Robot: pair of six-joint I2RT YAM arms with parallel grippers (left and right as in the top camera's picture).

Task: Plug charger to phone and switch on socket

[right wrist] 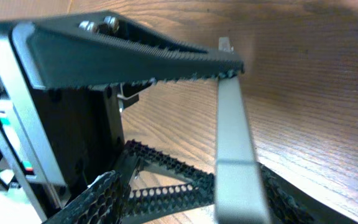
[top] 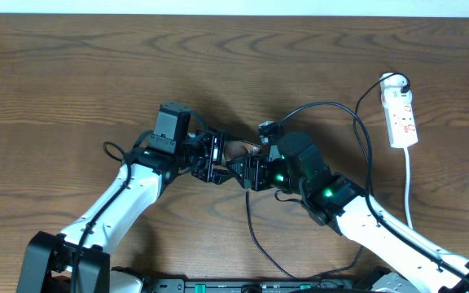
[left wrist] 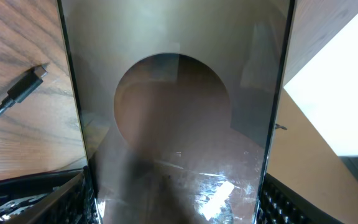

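The phone (left wrist: 176, 118) fills the left wrist view, its glossy brownish face toward the camera. My left gripper (left wrist: 173, 198) is shut on the phone's two long edges. In the overhead view the phone (top: 236, 149) is a small patch between my left gripper (top: 210, 159) and my right gripper (top: 249, 172). The right wrist view shows the phone edge-on (right wrist: 235, 143), close to one finger of my right gripper (right wrist: 188, 199), which is open. The charger's connector tip (left wrist: 38, 74) lies on the table beside the phone; its cable (top: 324, 104) loops right. The socket (top: 403, 118) lies at the far right.
The socket's white cord (top: 409, 187) runs down toward the front edge, past my right arm (top: 381, 224). A thin black cable (top: 255, 232) trails from the grippers to the front edge. The left gripper's finger (right wrist: 135, 53) crosses the top of the right wrist view.
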